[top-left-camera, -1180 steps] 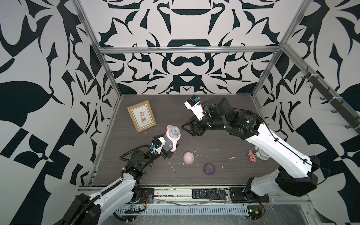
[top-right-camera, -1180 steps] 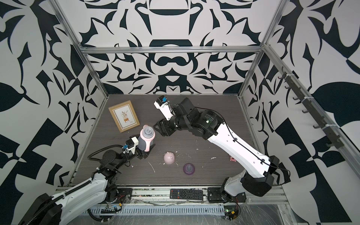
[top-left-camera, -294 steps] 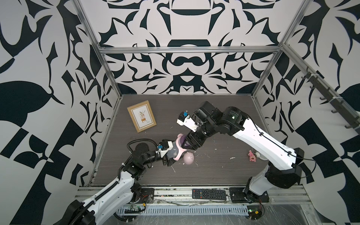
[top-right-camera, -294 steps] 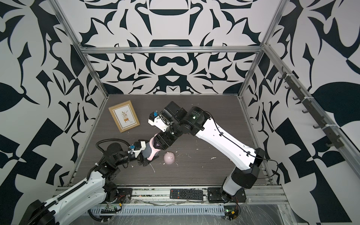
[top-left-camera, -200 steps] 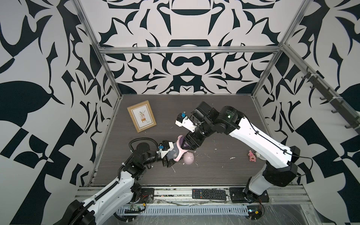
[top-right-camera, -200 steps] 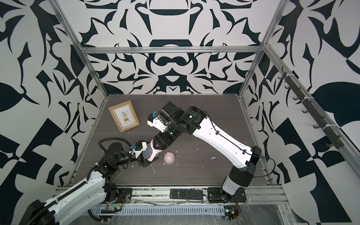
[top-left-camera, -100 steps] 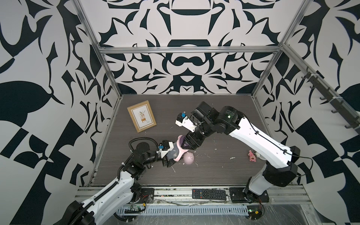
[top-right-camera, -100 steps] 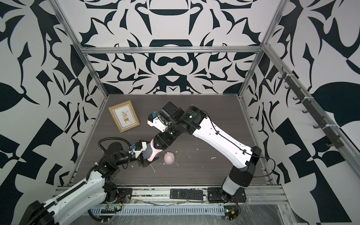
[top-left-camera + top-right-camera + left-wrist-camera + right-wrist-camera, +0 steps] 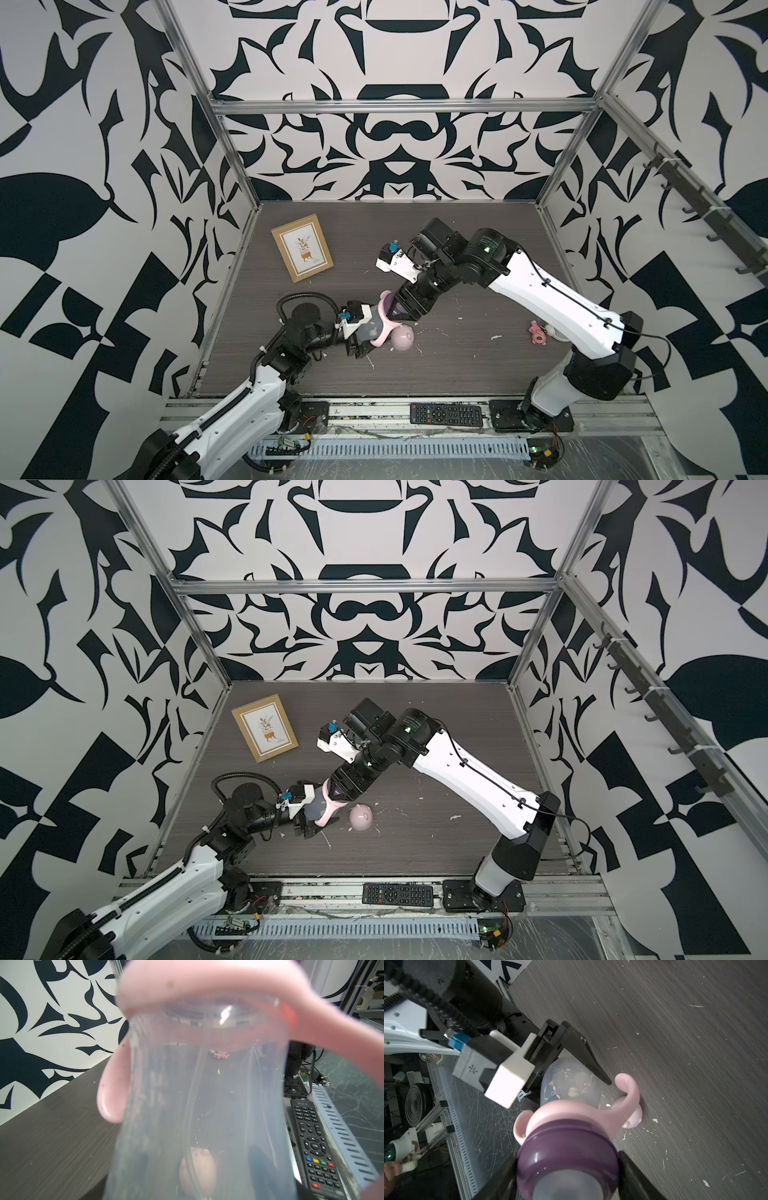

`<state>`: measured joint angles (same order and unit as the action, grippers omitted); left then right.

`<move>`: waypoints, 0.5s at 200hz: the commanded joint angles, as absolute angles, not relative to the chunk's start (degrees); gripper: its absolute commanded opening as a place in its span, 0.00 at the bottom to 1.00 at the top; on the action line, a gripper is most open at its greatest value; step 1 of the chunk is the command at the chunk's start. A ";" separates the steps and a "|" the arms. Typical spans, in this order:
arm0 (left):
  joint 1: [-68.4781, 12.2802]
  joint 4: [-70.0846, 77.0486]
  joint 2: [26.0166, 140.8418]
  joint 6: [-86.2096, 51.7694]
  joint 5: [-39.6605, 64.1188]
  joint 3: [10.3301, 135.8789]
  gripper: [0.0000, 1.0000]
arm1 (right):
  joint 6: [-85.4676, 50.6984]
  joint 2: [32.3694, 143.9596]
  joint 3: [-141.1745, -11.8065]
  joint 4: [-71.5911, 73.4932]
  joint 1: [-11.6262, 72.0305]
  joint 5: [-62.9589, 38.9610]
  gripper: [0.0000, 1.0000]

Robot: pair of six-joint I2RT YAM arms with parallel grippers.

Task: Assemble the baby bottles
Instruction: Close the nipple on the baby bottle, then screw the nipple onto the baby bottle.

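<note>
Even bright light, soft shadows, top views sharp, bottle body (image 9: 197,1105) blurred close-up

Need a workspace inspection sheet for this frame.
Surface: dark wood table, white specks scattered.
Job's things: bottle with pink handle ring, held tilted; pink cap loose on table beside it.
Clutter: picture frame, pink toy, remote on front rail.
Pincers: left pincer shut on bottle; right pincer shut on purple collar at bottle's mouth.
Cables: black hose loops at left arm.
Surroundings: patterned walls, hook rail.
</note>
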<state>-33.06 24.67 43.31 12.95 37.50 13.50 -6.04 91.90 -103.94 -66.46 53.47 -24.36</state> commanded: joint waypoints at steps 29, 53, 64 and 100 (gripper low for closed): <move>-33.12 26.96 41.92 14.68 36.26 18.98 0.07 | -8.67 91.64 -100.22 -63.90 54.15 -26.95 0.00; -33.12 26.93 41.76 14.92 35.43 19.70 0.07 | -11.70 90.85 -95.96 -58.98 54.14 -26.94 0.00; -33.10 26.53 41.50 15.94 33.84 20.09 0.06 | -13.53 90.46 -93.78 -56.53 54.20 -27.48 0.00; -33.13 25.07 40.50 25.41 20.91 21.72 0.04 | -24.84 87.64 -83.13 -42.44 51.53 -33.77 0.00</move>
